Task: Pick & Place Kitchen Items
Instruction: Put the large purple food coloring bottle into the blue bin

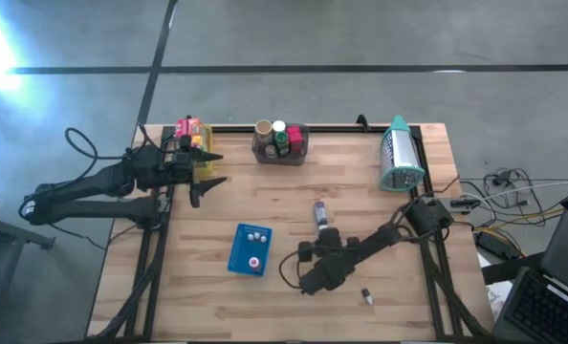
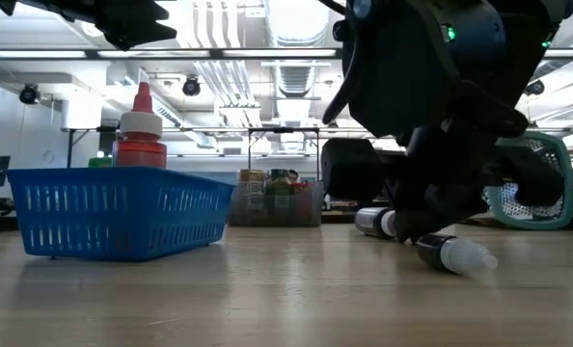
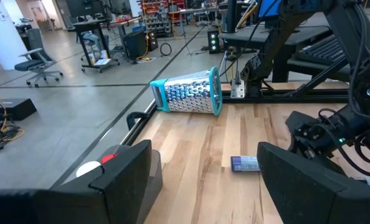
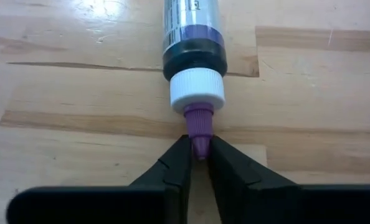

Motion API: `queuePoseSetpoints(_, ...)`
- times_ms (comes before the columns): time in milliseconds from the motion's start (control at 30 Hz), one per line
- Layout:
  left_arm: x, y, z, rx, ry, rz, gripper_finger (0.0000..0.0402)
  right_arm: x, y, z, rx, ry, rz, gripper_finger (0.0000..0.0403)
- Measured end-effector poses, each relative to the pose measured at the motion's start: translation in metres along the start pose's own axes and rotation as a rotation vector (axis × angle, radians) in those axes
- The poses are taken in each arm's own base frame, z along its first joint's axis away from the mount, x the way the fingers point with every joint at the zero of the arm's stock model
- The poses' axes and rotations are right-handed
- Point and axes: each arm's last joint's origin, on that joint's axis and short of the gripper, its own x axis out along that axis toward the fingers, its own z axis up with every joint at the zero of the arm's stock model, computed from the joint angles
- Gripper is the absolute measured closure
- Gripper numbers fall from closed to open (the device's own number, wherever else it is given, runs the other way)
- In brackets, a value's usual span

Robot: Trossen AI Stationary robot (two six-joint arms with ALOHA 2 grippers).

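A small bottle (image 4: 192, 37) with a dark label, a white cap and a purple nozzle lies on its side on the wooden table (image 1: 265, 205), also seen from above as the bottle (image 1: 319, 212). My right gripper (image 4: 200, 149) is shut on its nozzle, near the table's middle (image 1: 322, 229). A second tiny bottle (image 1: 367, 297) with a white tip lies near the front edge, on its side (image 2: 455, 253). My left gripper (image 1: 207, 170) waits open and raised at the far left, its fingers (image 3: 123, 174) with nothing between them. My right gripper pinches the tip of the bottle's purple nozzle (image 4: 199, 127) between its two fingertips (image 4: 175, 158), only at their free ends. The fingers slant down from the table's near side and lie along the bottle. The bottle rests on its side on the table, stretching away toward the far edge.
A blue tray (image 1: 251, 250) holding small bottles, one red-capped (image 2: 140, 130), sits left of my right gripper. At the far edge stand a yellow bin (image 1: 193, 134) and a grey bin (image 1: 280, 143) with items. A teal grater-like basket (image 1: 399, 158) lies at the far right.
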Motion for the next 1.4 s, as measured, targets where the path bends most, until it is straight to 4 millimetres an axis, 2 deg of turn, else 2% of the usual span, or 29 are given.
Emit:
queuePoseSetpoints(433,0.000,0.000,0.000,0.000,0.000,0.000,0.0106,-0.014,0.005,0.008,0.026,0.061,0.012,0.0209)
queuePoseSetpoints(667,0.000,0.000,0.000,0.000,0.000,0.000,0.0106,-0.014,0.008,0.012,-0.002,0.071,0.007,0.0156)
queuePoseSetpoints(833,0.000,0.000,0.000,0.000,0.000,0.000,0.0106,-0.010,0.010,0.017,-0.028,0.076,-0.007,0.0146)
queuePoseSetpoints(1167,0.000,0.000,0.000,0.000,0.000,0.000,0.0106,-0.007,0.012,0.020,-0.101,0.076,-0.017,0.0158)
queuePoseSetpoints(1400,0.000,0.000,0.000,0.000,0.000,0.000,0.0106,0.001,0.016,0.030,-0.156,0.073,-0.034,0.0147)
